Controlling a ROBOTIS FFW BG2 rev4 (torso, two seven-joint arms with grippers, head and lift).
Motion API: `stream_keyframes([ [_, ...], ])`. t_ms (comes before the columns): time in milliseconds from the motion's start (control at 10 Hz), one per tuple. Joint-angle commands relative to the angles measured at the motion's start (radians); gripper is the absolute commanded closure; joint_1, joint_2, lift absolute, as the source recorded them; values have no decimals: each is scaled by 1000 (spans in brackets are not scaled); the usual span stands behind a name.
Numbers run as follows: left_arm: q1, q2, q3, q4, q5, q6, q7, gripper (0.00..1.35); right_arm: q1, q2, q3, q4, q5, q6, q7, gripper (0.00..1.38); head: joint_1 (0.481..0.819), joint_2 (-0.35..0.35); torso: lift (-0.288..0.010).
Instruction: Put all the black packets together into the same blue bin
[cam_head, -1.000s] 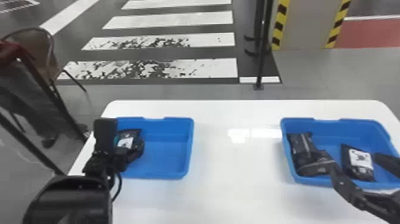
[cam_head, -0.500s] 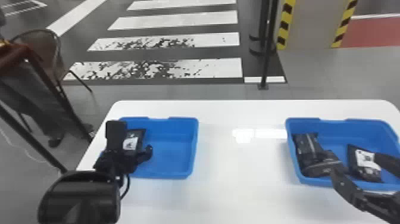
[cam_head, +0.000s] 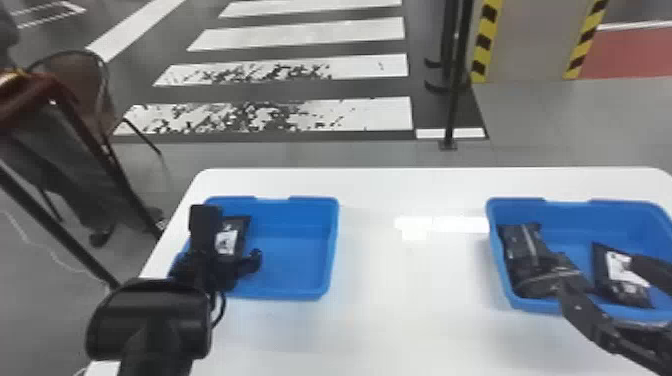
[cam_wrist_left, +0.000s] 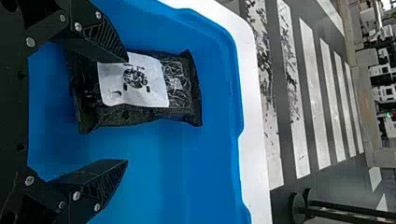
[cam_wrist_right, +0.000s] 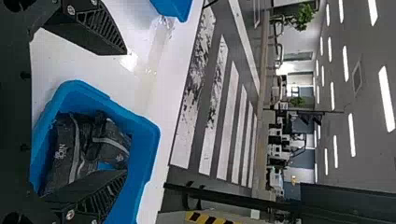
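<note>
Four black packets on show here, split over two blue bins, so they're not all together as things stand. The left bin (cam_head: 302, 250) has just one packet (cam_head: 241, 226), lying toward its left side with a white label facing up. The right bin (cam_head: 570, 217) has the other three: a far-left packet (cam_head: 520, 240) up against the left wall, a near-left packet (cam_head: 545, 282) just nearer than that one, and a labelled packet (cam_head: 617, 280) over on the right with its own white sticker showing. Both bins sit on the white bench (cam_head: 410, 310), well apart, with a glossy patch of light between them.

The left gripper (cam_head: 231, 234) is over the left bin, fingers spread wide and pinching nothing; up close, one fingertip overlaps the edge of the label, but I can't tell if it's actually touching. The right gripper (cam_head: 599, 275) is at the right bin, fingers wide apart too and nothing pinched, one by the near-left packet and the other over the labelled one.

Past the far edge of the bench there's a zebra crossing (cam_head: 310, 35) on the floor, plus a chair (cam_head: 82, 75) off to the far left
</note>
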Motion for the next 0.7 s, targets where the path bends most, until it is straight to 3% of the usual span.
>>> stream_keyframes([
  [0, -22, 7, 4, 27, 1, -4, 0, 288, -2, 0, 3, 3, -3, -7, 1, 122, 695, 165, -110],
  [600, -61, 13, 14, 91, -25, 21, 9, 289, -10, -2, 11, 21, -11, -24, 9, 128, 695, 192, -110],
])
